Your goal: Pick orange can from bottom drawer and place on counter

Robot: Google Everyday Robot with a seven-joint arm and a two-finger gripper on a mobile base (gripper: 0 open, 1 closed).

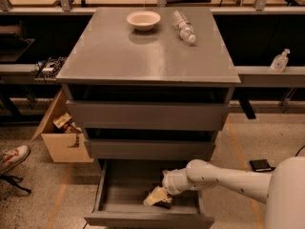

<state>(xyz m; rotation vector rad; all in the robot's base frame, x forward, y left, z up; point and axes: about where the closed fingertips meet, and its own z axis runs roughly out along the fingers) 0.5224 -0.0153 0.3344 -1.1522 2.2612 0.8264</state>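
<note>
Gripper (157, 197) is down inside the bottom drawer (147, 219), toward the front middle part, sitting right on top of the orange can (165, 203). Only a dark brownish bit of the can peeks out from under it. Honestly can't tell whether the gripper is clamped on the can or just sitting over it, the two blend together from this angle.

Biggest thing in view is the counter (143, 56), the glossy grey slab on top of the cabinet. Under it are the two wider drawer fronts, upper (147, 114) and middle (150, 148), both pushed in. The bottom drawer is pulled out toward the camera. The white arm (224, 178) comes in from the lower right and reaches over the drawer's right wall.

Left of the cabinet there's an open cardboard box (62, 144) on the floor with some stuff in it. A pale bowl (143, 19) sits near the back of the counter, and a clear plastic bottle (183, 26) is lying on its side just to the right of it, not touching. There's a sneaker (12, 156) at the far left edge of the floor, a small pump bottle (279, 60) on the ledge off to the right, and a little dark flat thing (261, 165) on the floor right of the cabinet.
</note>
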